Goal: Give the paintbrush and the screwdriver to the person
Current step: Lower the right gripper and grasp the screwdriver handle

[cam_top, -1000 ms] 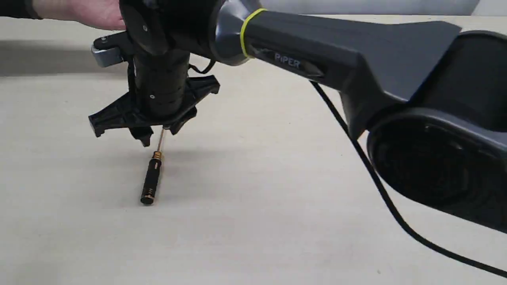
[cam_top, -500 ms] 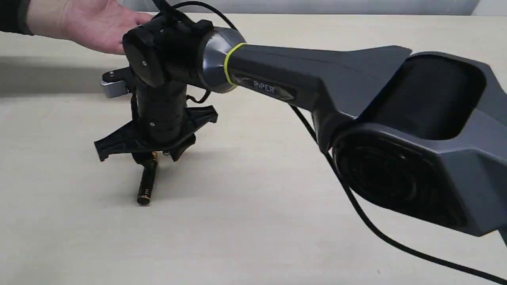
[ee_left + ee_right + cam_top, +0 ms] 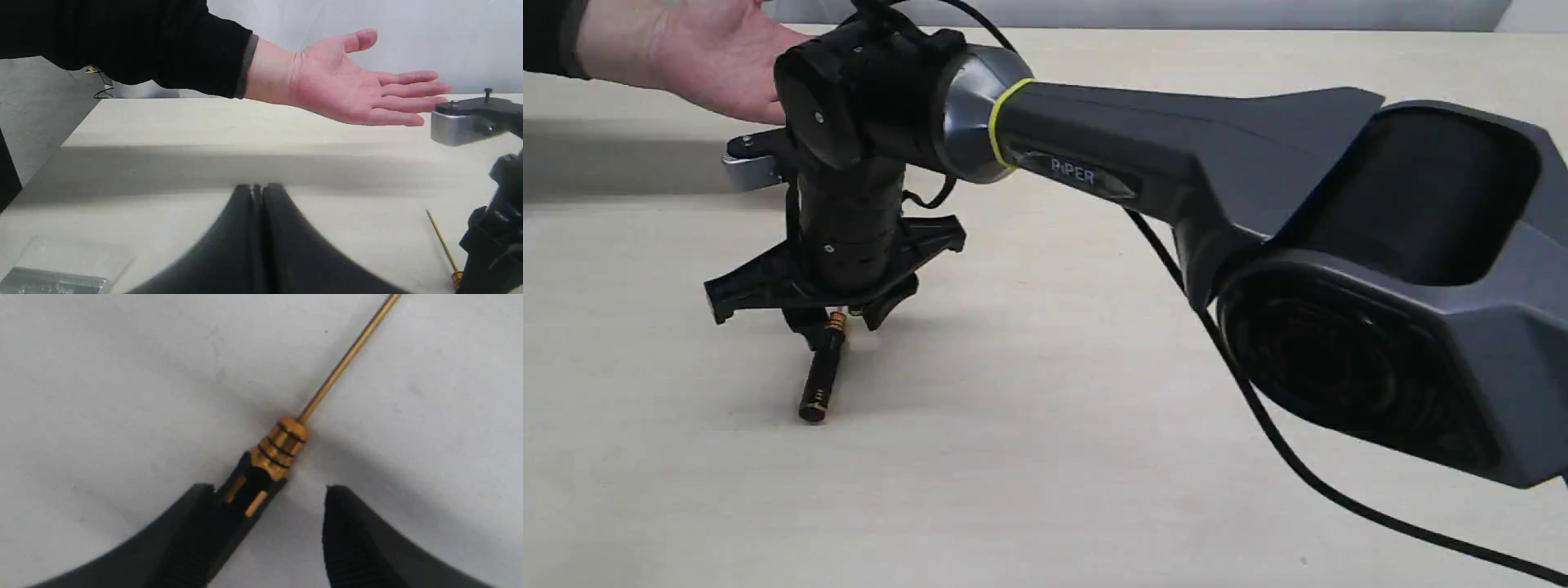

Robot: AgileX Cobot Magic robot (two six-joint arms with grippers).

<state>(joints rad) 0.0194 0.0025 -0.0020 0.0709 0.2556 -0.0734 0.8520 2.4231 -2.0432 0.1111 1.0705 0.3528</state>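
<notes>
The screwdriver (image 3: 817, 382) lies on the table, black handle toward the camera. My right gripper (image 3: 823, 325) points straight down over its gold collar (image 3: 280, 447) and is open. In the right wrist view the handle rests against one finger (image 3: 192, 531), and the other finger (image 3: 351, 535) stands clear of it. The person's hand (image 3: 686, 49) is held out palm up behind the right wrist and holds nothing. My left gripper (image 3: 257, 188) is shut on nothing, high over the table. A blurred silver ferrule with pale bristles, apparently the paintbrush (image 3: 61, 269), lies near it.
The right arm's long dark forearm (image 3: 1176, 163) crosses the scene, and its black cable (image 3: 1258, 425) trails over the table. A silver camera block (image 3: 747, 167) sticks out of the right wrist just under the hand. A dark sleeve (image 3: 143, 45) covers the person's forearm.
The right gripper came down from above the thin shaft to the top of the handle. The screwdriver's handle end shifted slightly left. The hand came further into view.
</notes>
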